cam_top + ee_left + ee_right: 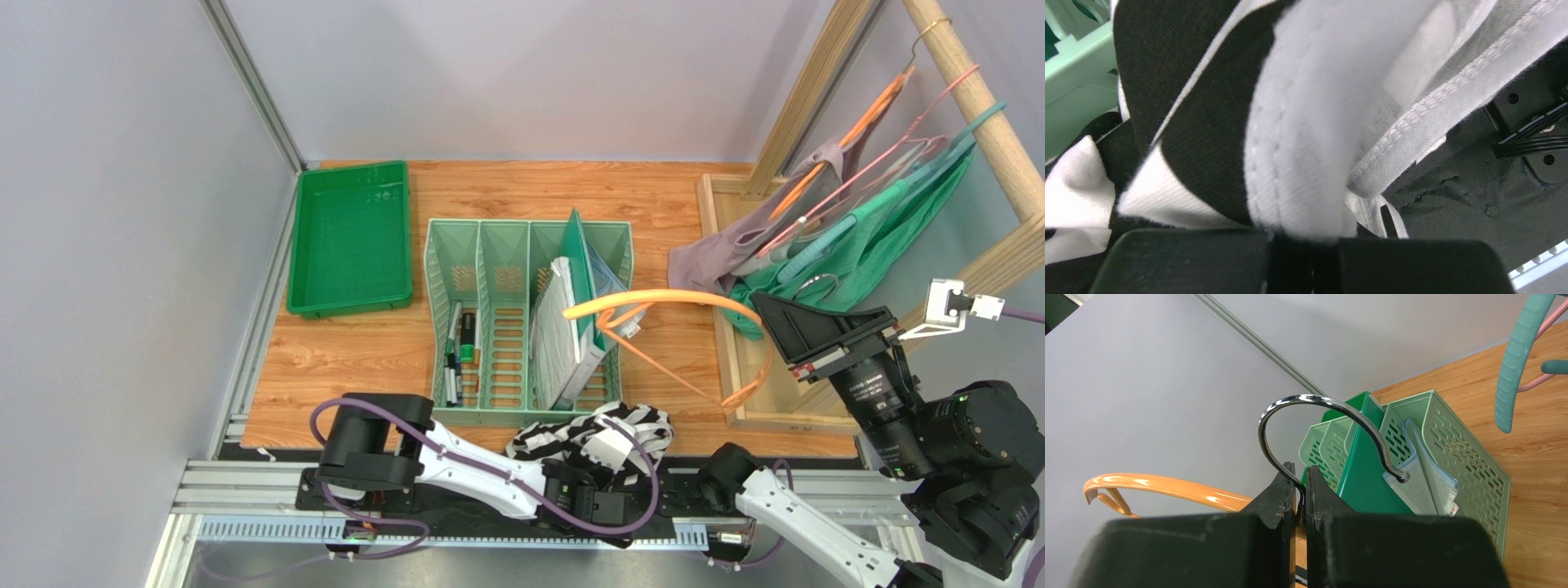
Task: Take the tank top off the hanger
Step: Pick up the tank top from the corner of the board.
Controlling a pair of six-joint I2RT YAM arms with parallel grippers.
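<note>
The black-and-white striped tank top (577, 433) lies bunched at the table's near edge, apart from the hanger. My left gripper (610, 451) is shut on a white-hemmed fold of the tank top (1309, 122), which fills the left wrist view; its jaws (1303, 236) pinch the cloth. The orange hanger (662, 301) hangs bare in the air over the table's right half. My right gripper (775, 314) is shut on the stem of its metal hook (1321, 401), the jaws nearly together around the wire (1300, 493), with the orange arm (1168, 487) at the left.
A mint-green file organiser (491, 319) holding pens and folders stands mid-table, and a dark green tray (351, 235) lies at the back left. At the right, a wooden rack (981, 98) carries several hangers with mauve and green garments (859, 233).
</note>
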